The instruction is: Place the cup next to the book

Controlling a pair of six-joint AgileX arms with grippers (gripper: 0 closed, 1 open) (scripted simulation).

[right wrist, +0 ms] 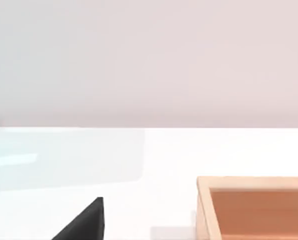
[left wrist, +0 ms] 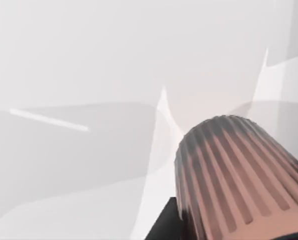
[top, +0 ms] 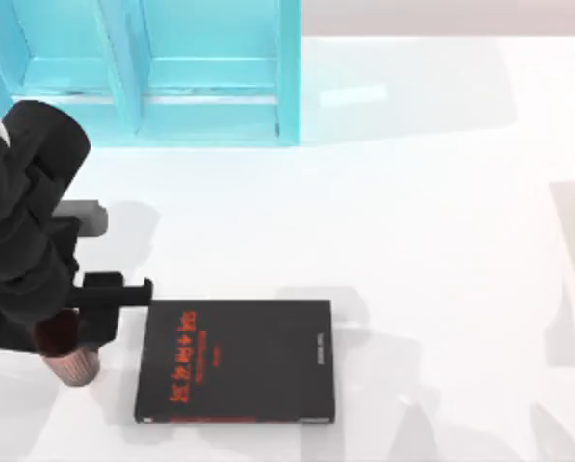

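The black book (top: pixel 235 362) with red characters lies flat near the table's front, left of the middle. The small ribbed reddish-brown cup (top: pixel 71 360) is just left of the book's left edge, a small gap apart. My left gripper (top: pixel 75 339) is over the cup and shut on it, with the arm hiding the cup's upper part. The left wrist view shows the cup's ribbed side (left wrist: pixel 238 180) close up, with a dark finger (left wrist: pixel 163 226) at its base. I cannot tell whether the cup rests on the table.
A cyan cabinet (top: pixel 152 67) stands at the back left. An open wooden box (right wrist: pixel 253 205) shows in the right wrist view, with a black corner (right wrist: pixel 85 223) beside it. White tabletop (top: pixel 431 241) stretches to the right of the book.
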